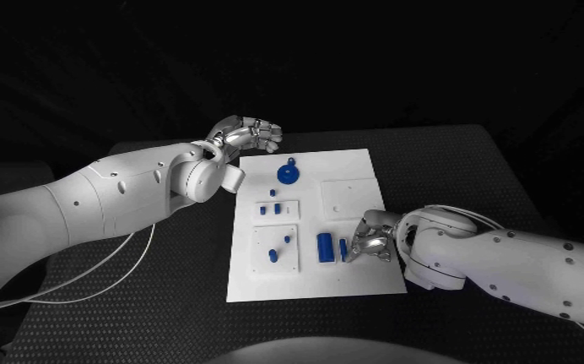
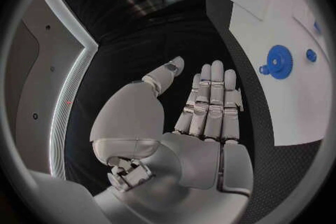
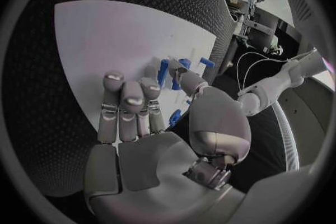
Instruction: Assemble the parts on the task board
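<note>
Left hand spread, empty, beside task board; right hand fingers at blue part, grip unclear.

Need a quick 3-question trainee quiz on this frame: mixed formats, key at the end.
1. True or false: the left hand holds the blue gear.
2. Which hand is over the task board, next to the blue block? A) left hand B) right hand C) neither
3. Fill in: seen from the robot, the blue gear lies towards the board's ____ end (near/far).

Key:
1. False. The left hand is empty, beside the board's far corner, and the blue gear lies on the board.
2. B.
3. Far.
</note>
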Robot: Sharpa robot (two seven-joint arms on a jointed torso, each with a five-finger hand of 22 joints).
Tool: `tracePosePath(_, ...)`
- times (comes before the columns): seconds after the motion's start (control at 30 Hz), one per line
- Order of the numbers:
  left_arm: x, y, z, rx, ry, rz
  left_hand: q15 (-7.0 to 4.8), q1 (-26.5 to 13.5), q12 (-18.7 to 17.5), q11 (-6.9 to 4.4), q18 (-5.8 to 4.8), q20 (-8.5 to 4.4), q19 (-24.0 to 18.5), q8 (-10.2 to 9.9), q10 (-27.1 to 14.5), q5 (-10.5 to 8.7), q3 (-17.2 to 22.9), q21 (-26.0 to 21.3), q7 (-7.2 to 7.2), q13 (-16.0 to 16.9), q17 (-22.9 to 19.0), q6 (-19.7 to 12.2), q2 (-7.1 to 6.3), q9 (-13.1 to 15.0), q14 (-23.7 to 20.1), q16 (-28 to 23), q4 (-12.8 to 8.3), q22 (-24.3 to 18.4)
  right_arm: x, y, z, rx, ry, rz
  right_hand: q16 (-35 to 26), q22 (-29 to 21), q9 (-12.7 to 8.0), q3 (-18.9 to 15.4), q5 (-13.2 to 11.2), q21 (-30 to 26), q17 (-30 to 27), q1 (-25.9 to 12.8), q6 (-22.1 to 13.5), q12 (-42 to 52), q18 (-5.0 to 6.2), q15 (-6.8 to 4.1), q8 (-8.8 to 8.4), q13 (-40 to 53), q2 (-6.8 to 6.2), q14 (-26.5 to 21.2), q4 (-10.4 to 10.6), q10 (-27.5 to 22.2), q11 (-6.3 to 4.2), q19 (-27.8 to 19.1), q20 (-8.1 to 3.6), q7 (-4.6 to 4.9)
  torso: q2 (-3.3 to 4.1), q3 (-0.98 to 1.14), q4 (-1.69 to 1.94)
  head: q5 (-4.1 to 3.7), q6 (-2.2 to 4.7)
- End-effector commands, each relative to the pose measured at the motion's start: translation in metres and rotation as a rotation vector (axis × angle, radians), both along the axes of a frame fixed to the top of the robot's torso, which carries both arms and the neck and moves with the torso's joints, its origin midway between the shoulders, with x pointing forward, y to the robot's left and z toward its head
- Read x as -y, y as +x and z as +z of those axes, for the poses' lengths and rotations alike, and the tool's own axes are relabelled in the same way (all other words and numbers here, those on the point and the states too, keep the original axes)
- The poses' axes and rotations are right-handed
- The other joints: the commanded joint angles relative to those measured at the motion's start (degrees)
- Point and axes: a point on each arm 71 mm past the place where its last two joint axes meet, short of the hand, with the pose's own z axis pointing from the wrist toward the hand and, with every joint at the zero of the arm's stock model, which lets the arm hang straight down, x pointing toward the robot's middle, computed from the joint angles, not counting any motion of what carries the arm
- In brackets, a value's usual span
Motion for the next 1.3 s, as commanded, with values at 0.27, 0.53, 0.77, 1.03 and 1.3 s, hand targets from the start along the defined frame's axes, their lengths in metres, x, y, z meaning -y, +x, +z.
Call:
tracePosePath(0.27, 0.002, -0.001, 0.001, 0.002, -0.012, -0.016, 0.22, -0.55, 0.10, -0.07, 0.28, 0.32, 0.13, 0.23, -0.38, -0.19, 0.01, -0.42, 0.19, -0.06, 0.15, -0.41, -0.18, -0.07, 0.31, -0.40, 0.52, 0.10, -0.005, 0.000, -0.004, 0.030, -0.029, 0.036, 0.34, 0.20, 0.15, -0.87, -0.07, -0.22, -0.09, 0.15, 0.31, -0.07, 1.13, -0.17, -0.11, -0.02, 1.22, -0.29, 0.59, -0.21, -0.16, -0.30, 0.35, 0.09, 0.06, 0.03, 0.13, -0.05, -0.09)
tracePosePath(0.53, 0.001, -0.001, 0.001, 0.002, -0.010, -0.014, 0.21, -0.57, 0.10, -0.07, 0.28, 0.32, 0.14, 0.23, -0.37, -0.19, 0.01, -0.44, 0.20, -0.06, 0.19, -0.43, -0.17, -0.08, 0.33, -0.43, 0.55, 0.12, -0.004, 0.002, -0.007, 0.040, -0.050, 0.029, 0.41, 0.15, 0.21, -0.92, -0.08, -0.26, -0.12, -0.23, 0.57, -0.06, 1.13, -0.26, -0.03, -0.06, 2.29, -0.24, 1.28, -0.05, -0.29, -0.22, 0.33, -0.04, 0.03, 0.00, 0.11, 0.05, -0.20)
tracePosePath(0.77, 0.001, -0.001, 0.001, 0.002, -0.010, -0.013, 0.21, -0.58, 0.11, -0.07, 0.28, 0.32, 0.15, 0.24, -0.37, -0.18, 0.01, -0.46, 0.20, -0.07, 0.23, -0.43, -0.14, -0.08, 0.34, -0.46, 0.59, 0.14, 0.001, 0.000, -0.008, 0.017, -0.031, 0.024, 0.44, 0.17, 0.21, -0.92, -0.02, -0.26, -0.14, 0.04, 0.67, -0.06, 1.13, -0.30, -0.04, -0.07, 1.98, -0.24, 0.75, -0.01, -0.34, -0.27, 0.29, -0.09, -0.03, -0.05, 0.02, 0.10, -0.15)
tracePosePath(1.03, -0.003, 0.001, 0.001, 0.005, -0.006, -0.002, 0.21, -0.61, 0.11, -0.07, 0.28, 0.32, 0.16, 0.24, -0.37, -0.19, 0.00, -0.48, 0.20, -0.07, 0.28, -0.44, -0.15, -0.09, 0.35, -0.48, 0.62, 0.16, 0.008, 0.001, 0.000, -0.022, 0.125, -0.031, -0.03, -0.07, -0.58, -3.39, -0.09, -0.85, -0.39, -6.00, -2.47, -0.55, 1.12, 0.13, -1.95, -0.06, -4.09, -0.87, 4.62, -1.39, 0.58, -0.88, 0.74, 0.75, -0.11, -0.03, -0.07, 0.10, 0.48)
tracePosePath(1.3, -0.009, 0.005, 0.000, 0.015, -0.005, 0.009, 0.20, -0.67, 0.17, -0.11, 0.27, 0.32, 0.18, 0.31, -0.27, -0.22, -0.04, -0.51, 0.18, -0.06, 0.38, -0.37, -0.18, -0.08, 0.42, -0.51, 0.68, 0.21, 0.017, 0.047, 0.040, 0.099, 0.439, -0.098, -0.16, 0.10, -0.72, -8.19, 0.40, -1.45, -0.03, -9.24, -6.60, 0.02, 1.13, 1.38, -3.69, 0.41, -1.68, -2.21, 4.11, -3.33, 1.81, -2.53, 0.25, 2.21, -0.53, -0.25, -0.44, -0.20, 2.95)
